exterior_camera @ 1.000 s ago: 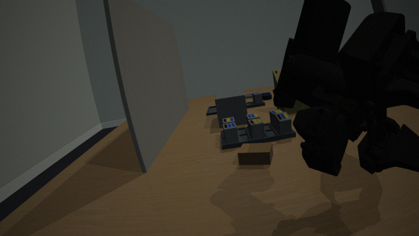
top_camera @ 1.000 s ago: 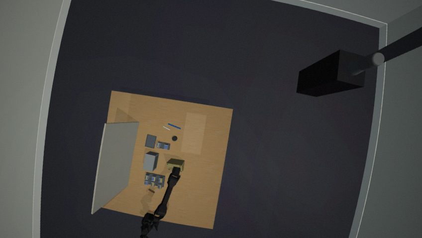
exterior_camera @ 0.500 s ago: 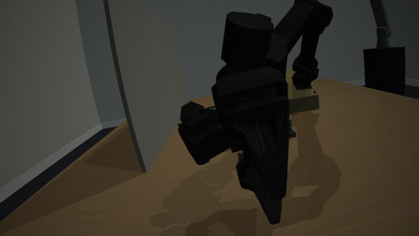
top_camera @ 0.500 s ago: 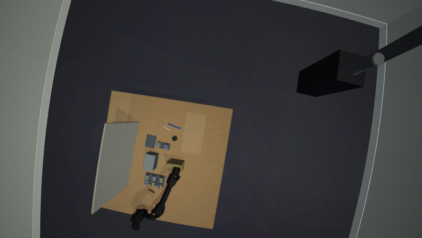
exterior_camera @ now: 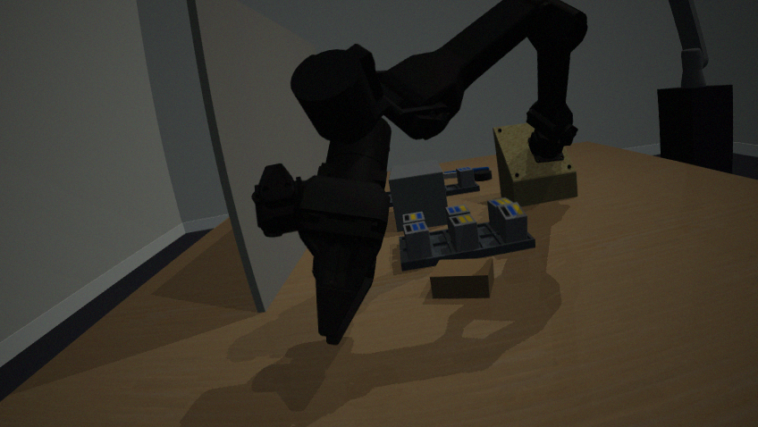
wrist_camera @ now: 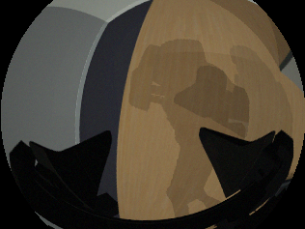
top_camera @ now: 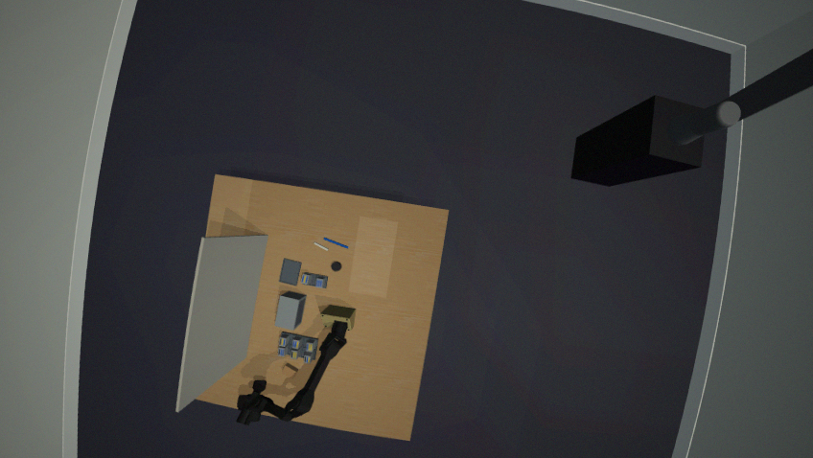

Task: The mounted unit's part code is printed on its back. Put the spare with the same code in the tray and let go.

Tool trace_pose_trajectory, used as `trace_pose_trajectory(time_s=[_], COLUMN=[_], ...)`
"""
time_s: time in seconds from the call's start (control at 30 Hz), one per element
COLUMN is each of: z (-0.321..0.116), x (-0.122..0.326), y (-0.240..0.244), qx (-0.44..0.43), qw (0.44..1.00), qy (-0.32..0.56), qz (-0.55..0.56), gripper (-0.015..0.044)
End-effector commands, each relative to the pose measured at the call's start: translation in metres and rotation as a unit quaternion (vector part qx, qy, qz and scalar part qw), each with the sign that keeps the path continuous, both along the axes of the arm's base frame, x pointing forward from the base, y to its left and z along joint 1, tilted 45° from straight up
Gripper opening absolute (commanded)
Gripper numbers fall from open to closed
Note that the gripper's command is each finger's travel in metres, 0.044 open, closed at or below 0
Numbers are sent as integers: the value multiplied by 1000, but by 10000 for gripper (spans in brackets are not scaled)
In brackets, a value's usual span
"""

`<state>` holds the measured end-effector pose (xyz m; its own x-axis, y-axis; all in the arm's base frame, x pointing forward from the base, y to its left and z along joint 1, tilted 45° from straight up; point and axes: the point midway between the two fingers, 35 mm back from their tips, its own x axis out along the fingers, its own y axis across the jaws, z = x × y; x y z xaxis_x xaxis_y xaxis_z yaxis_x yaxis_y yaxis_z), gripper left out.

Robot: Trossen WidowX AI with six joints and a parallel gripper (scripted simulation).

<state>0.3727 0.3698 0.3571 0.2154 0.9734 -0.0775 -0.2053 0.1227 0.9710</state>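
One black six-joint arm [top_camera: 318, 372] [exterior_camera: 488, 45], rising from a yellow sloped block [top_camera: 347, 316] [exterior_camera: 538, 187] on a wooden table [top_camera: 392, 369] [exterior_camera: 626, 318]. One gripper [top_camera: 243, 420] [exterior_camera: 330, 339] [wrist_camera: 156, 133], fingers wide apart with nothing between, pointing downward near the table's edge, well apart from the racks; its shadow falls on the wood. One dark rack [top_camera: 315, 353] [exterior_camera: 467, 258], holding six grey spares, upright, their tops marked in blue, yellow and black; which of them bears the matching code, cannot tell. One brown block [top_camera: 290, 367] [exterior_camera: 459, 286], lying near that rack. One tall grey box [top_camera: 290, 311] [exterior_camera: 417, 196], standing between the large rack and a flat grey tray [top_camera: 290, 271]. One small rack [top_camera: 312, 286] [exterior_camera: 475, 188], just beside the tray, with two grey units [top_camera: 320, 281] [exterior_camera: 465, 178] in it; whether either is the mounted unit, cannot tell. One black disc [top_camera: 336, 265] [exterior_camera: 483, 174], near the small rack. One blue stick [top_camera: 336, 242] [exterior_camera: 480, 169] and one shorter white stick [top_camera: 320, 246], lying near each other. One large pale panel [top_camera: 227, 312] [exterior_camera: 228, 105], upright along one side of the table.
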Motion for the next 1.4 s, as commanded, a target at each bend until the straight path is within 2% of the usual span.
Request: trace_pose_trajectory(time_s=[0.0,0.33,0.67,0.97,1.2,1.37], z=[-38,-105,-166,-183,-227,-257], x=[24,59,65,62,47,18], y=[-22,-94,-178,-262,-365,-428], qx=[-63,-212,-346,-408,-443,-391], qw=[997,972,931,905,896,915], qy=[-21,-82,-110,-118,-20,93], qz=[-28,-53,-19,-10,3,30], gripper=[440,440,440,440,440,440])
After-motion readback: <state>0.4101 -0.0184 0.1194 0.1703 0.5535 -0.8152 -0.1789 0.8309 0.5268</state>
